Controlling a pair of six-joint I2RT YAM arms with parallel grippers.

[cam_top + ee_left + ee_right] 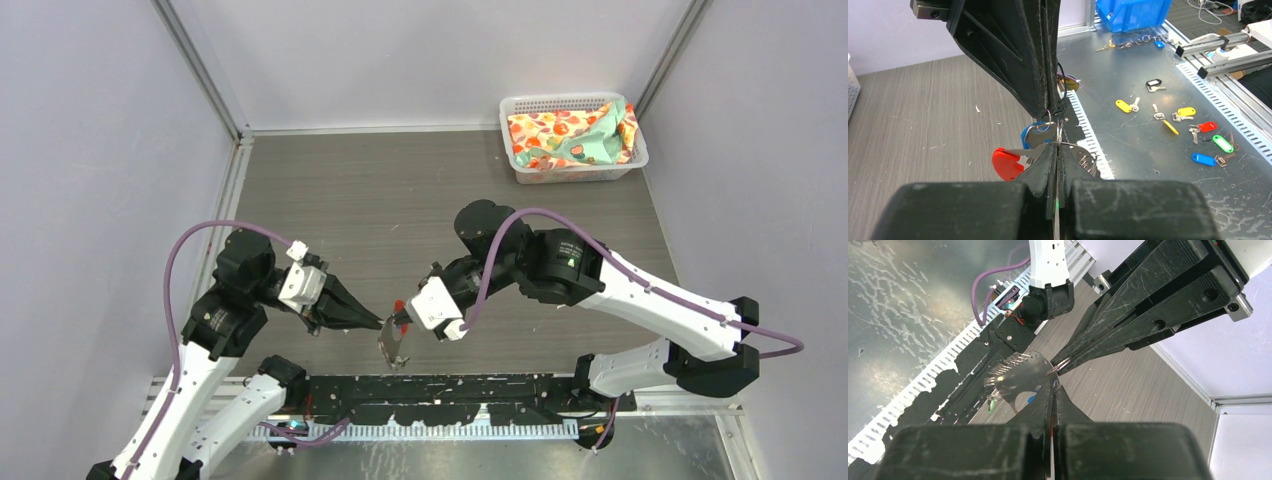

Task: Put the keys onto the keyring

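Both grippers meet high over the front of the table. My left gripper [383, 323] [1057, 145] is shut on a thin silvery edge of the keyring [1048, 118]. From the ring hang a red tag [1007, 163] and a shiny crescent plate [1083, 157] [1018, 377]. My right gripper [403, 320] [1053, 385] is shut, tip to tip with the left, pinching the ring's wire. A red sliver shows between its jaws. The blue-headed key [1030, 136] hangs at the wire loop. A small green piece [993, 402] shows under the plate; I cannot tell what it hangs from.
A white basket [575, 135] with colourful cloth stands at the back right. A black strip [450, 400] runs along the table's front edge. Beyond it, a metal shelf [1148, 150] carries several loose tagged keys and a blue bin [1135, 12].
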